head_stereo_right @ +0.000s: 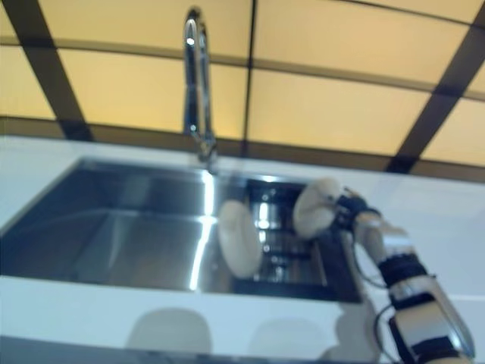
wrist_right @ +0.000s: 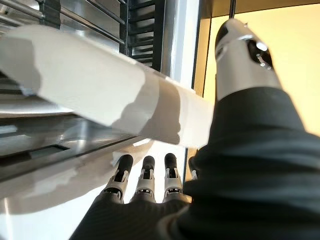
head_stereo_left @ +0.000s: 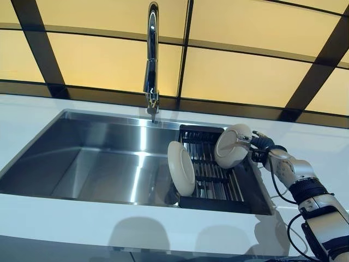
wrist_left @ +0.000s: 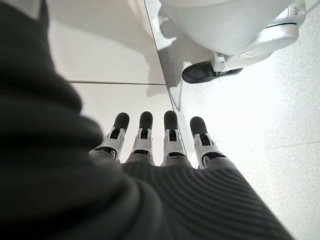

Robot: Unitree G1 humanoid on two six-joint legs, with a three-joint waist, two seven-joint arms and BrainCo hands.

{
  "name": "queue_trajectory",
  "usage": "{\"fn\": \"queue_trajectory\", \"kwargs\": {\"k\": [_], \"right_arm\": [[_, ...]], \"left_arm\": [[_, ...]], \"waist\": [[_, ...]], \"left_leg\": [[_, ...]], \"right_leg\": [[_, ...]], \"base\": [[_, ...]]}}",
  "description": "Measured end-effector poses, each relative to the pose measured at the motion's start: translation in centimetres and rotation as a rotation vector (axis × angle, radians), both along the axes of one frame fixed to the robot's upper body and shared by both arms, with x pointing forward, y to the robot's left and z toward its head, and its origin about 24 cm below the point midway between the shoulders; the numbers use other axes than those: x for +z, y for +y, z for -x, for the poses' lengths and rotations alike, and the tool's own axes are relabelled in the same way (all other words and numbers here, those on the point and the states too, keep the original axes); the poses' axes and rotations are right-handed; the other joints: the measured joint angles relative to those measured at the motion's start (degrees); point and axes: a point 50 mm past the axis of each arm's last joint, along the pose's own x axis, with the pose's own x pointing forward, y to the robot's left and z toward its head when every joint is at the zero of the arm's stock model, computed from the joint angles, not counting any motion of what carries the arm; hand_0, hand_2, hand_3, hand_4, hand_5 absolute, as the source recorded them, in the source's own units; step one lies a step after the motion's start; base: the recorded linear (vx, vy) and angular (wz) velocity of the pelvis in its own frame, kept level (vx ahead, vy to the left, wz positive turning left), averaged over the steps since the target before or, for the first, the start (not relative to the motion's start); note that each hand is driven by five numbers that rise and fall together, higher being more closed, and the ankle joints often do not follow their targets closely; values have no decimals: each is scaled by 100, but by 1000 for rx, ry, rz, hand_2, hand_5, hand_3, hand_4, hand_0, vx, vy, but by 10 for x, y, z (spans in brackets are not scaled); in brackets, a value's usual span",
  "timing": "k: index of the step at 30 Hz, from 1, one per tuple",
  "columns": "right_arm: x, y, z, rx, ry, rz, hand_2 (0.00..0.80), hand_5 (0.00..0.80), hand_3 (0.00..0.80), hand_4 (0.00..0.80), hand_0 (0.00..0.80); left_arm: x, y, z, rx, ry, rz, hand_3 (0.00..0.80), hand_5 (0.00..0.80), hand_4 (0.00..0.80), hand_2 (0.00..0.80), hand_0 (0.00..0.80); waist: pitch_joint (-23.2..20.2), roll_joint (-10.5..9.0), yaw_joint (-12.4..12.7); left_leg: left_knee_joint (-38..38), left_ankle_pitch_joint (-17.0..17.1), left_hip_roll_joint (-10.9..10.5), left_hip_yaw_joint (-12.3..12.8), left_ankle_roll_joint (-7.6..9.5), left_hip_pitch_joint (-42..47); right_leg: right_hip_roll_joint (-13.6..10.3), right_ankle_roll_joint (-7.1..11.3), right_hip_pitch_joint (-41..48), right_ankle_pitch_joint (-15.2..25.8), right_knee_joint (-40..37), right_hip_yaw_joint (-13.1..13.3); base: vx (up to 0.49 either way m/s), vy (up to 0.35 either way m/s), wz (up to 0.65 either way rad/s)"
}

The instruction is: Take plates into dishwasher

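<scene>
A cream plate (head_stereo_left: 231, 145) hangs tilted over the far right part of the black dish rack (head_stereo_left: 218, 184), and my right hand (head_stereo_left: 260, 144) is shut on its rim. In the right wrist view the plate (wrist_right: 90, 95) runs between the thumb (wrist_right: 245, 65) and the fingers (wrist_right: 147, 176). A second cream plate (head_stereo_left: 181, 168) stands on edge at the rack's left side, apart from the hand. My left hand (wrist_left: 170, 145) shows only in the left wrist view, open with straight fingers, holding nothing, down by a white panel and the floor.
The rack sits in the right end of a steel sink (head_stereo_left: 92, 164). A tall chrome faucet (head_stereo_left: 151, 60) rises behind the basin. White counter (head_stereo_left: 82, 218) surrounds the sink, and a dark-framed window wall stands behind.
</scene>
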Motion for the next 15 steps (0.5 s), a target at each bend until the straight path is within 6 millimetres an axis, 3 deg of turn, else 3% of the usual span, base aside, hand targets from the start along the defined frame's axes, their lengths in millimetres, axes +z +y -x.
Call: {"fn": "queue_trajectory", "kwargs": {"k": [15], "right_arm": [[1, 0, -1, 0, -2, -13, 0, 0, 0, 0, 0]], "left_arm": [[3, 2, -6, -4, -14, -6, 0, 0, 0, 0, 0]], "waist": [[23, -18, 3]], "left_leg": [[0, 0, 0, -3, 0, -1]], "right_leg": [[0, 0, 0, -1, 0, -2]], "base": [[0, 0, 0]]}}
